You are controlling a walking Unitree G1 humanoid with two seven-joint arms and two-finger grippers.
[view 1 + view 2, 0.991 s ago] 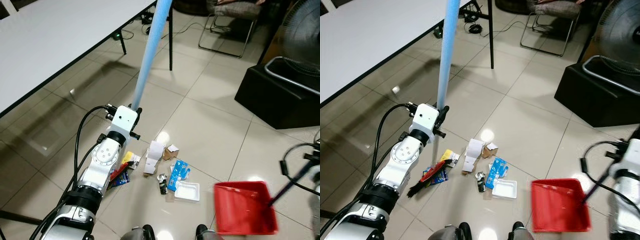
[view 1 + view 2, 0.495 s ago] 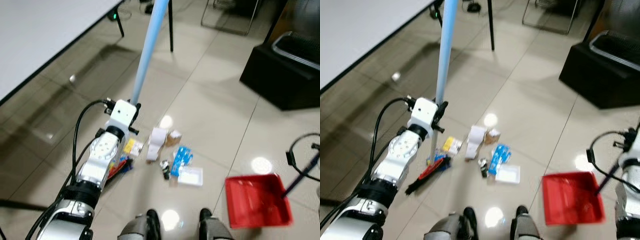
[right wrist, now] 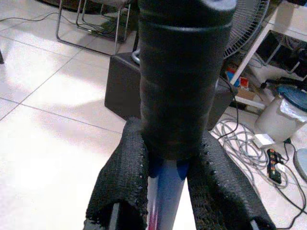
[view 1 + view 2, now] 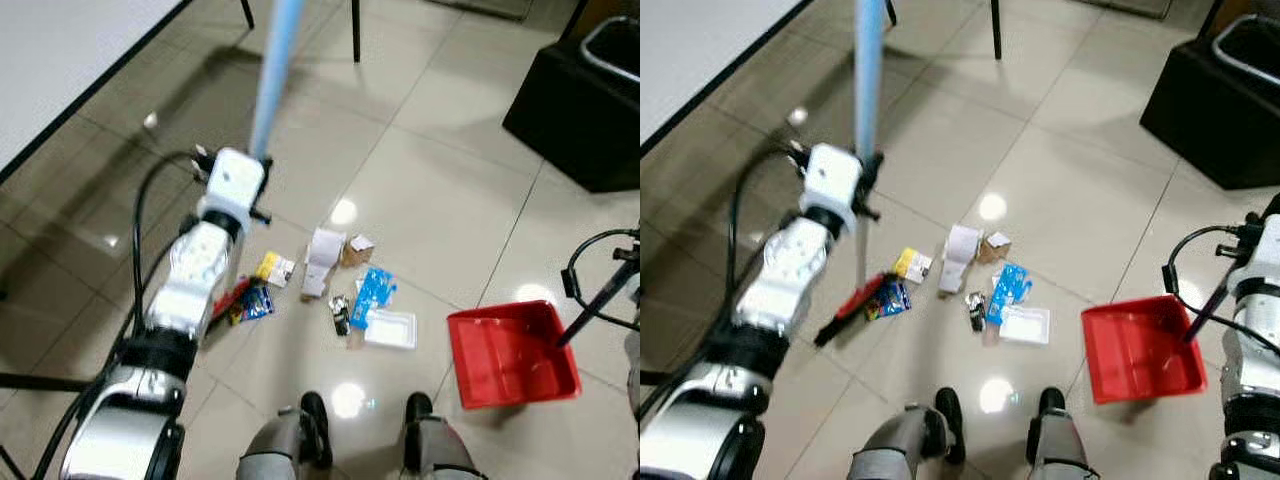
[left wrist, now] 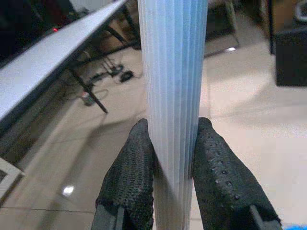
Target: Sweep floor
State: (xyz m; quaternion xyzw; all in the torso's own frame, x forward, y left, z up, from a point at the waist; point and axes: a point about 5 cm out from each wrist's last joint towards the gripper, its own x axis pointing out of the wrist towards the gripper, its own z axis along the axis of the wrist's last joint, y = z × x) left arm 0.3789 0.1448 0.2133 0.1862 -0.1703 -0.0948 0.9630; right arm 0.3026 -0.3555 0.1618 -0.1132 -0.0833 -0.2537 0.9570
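My left claw (image 5: 172,158) stays clamped on the broom (image 4: 866,90), now more upright, head (image 4: 852,310) left of the litter (image 4: 980,285). My right claw (image 3: 168,177) grips the dustpan (image 4: 1140,350) handle. Sweep pending.

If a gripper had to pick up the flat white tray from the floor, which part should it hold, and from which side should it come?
Probably the raised rim of the white tray, taken from above on its right edge. The tray lies flat on the tiles, so only the rim gives the fingers something to close on. Its left edge touches the blue packet; the side toward the red dustpan has bare floor.
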